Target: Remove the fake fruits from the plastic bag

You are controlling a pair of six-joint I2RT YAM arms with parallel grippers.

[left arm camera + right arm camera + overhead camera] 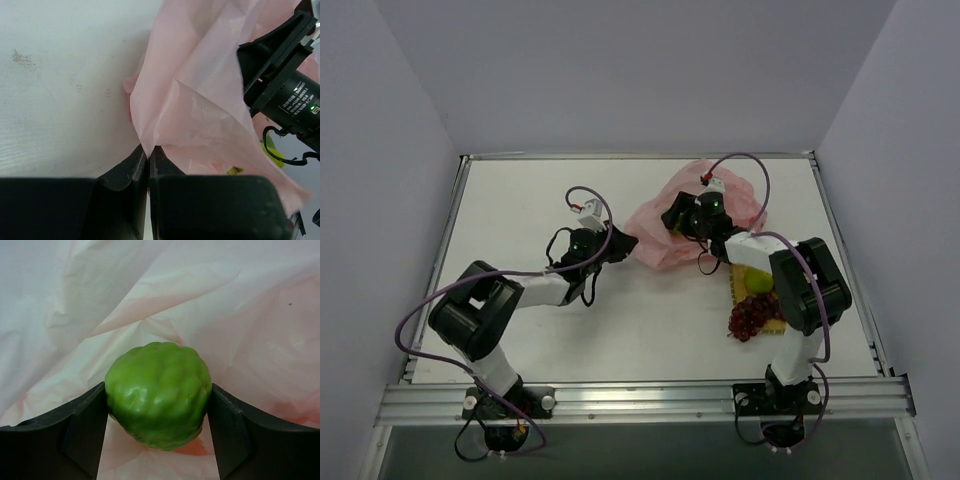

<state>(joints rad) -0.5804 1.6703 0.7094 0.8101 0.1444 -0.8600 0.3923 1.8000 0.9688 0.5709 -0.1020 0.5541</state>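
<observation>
Right wrist view: the right gripper [157, 391] grasps the bumpy bright green plastic ball [157, 407], one jaw against each flank, deep inside the thin crinkled pink plastic bag [150, 295]. The left gripper [148, 151] is clenched on the bag's edge, pinning it over the white table [520, 200]. Beside the bag, on the yellow woven mat [775, 327], lie the dark red-purple grape bunch [748, 318] and a smooth yellow-green fruit [758, 283]. Two look done, and the ball has yet to come out. Whether more remains inside is hidden.

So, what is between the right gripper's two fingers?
The bumpy green ball, touching both fingers of the right gripper, with the pink bag behind it; the right wrist view shows this.
</observation>
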